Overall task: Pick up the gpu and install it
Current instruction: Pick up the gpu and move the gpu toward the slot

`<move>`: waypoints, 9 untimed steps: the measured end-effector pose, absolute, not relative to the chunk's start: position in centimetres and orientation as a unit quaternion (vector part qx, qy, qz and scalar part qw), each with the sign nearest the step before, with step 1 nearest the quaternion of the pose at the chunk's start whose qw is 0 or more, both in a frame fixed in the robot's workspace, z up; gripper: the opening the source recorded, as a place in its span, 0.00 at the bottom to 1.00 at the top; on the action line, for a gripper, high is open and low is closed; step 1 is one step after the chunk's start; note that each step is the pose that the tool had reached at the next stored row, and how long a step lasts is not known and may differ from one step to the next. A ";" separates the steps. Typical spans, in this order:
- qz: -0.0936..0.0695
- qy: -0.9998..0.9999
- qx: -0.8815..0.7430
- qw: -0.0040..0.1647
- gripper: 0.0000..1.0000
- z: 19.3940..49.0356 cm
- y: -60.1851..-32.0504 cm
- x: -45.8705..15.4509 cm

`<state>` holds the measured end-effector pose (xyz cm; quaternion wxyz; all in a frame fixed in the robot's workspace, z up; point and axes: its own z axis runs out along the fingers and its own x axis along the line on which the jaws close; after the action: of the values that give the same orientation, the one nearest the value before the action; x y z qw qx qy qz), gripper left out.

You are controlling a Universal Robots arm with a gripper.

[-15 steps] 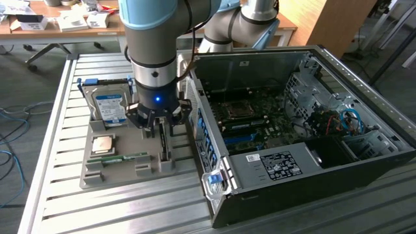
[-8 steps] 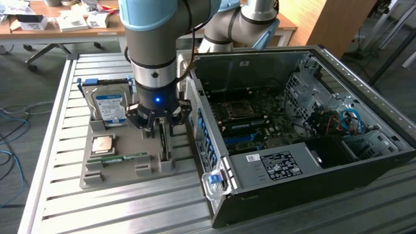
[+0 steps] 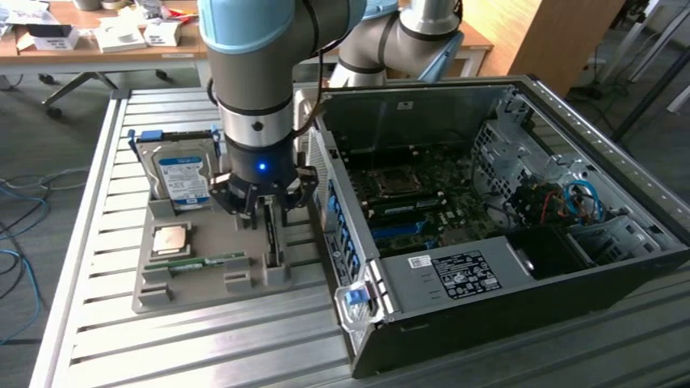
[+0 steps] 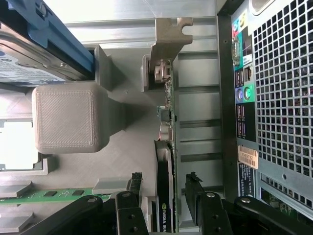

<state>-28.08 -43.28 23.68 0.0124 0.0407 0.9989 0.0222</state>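
1. The gpu [image 3: 271,242] [image 4: 165,161] stands on its long edge in a slot of the grey holder tray [image 3: 216,234] [image 4: 127,161]. It is along the tray's edge that faces the computer case [image 3: 518,323] [image 4: 283,98].
2. Its silver bracket [image 4: 168,36] is at the end of the card nearer to the hard drive.
3. The claw [image 3: 270,212] [image 4: 164,181] is directly over the gpu and is part open. One finger is on each side of the card, and in the wrist view there is a small gap between each fingertip and the board, so nothing is held.
4. The memory stick [image 3: 199,263] [image 4: 44,195] stands on its long edge in the tray, beside the gpu on the side away from the case.
5. The processor chip [image 3: 173,240] lies at the tray's side far from the case.
6. The hard drive [image 3: 181,176] [image 4: 29,58], in a blue frame, stands at the tray's corner far from the case.
7. The tray and the open case sit side by side on the slatted metal desk [image 3: 194,347].
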 end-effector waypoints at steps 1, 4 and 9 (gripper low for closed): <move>0.022 0.999 0.041 0.012 0.49 23.7 -43.3 -28.1; 0.022 0.999 0.041 0.012 0.49 23.5 -43.3 -28.1; 0.022 0.999 0.041 0.012 0.49 23.4 -43.3 -28.1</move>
<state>-28.06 -43.29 23.38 0.0122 0.0409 0.9988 0.0220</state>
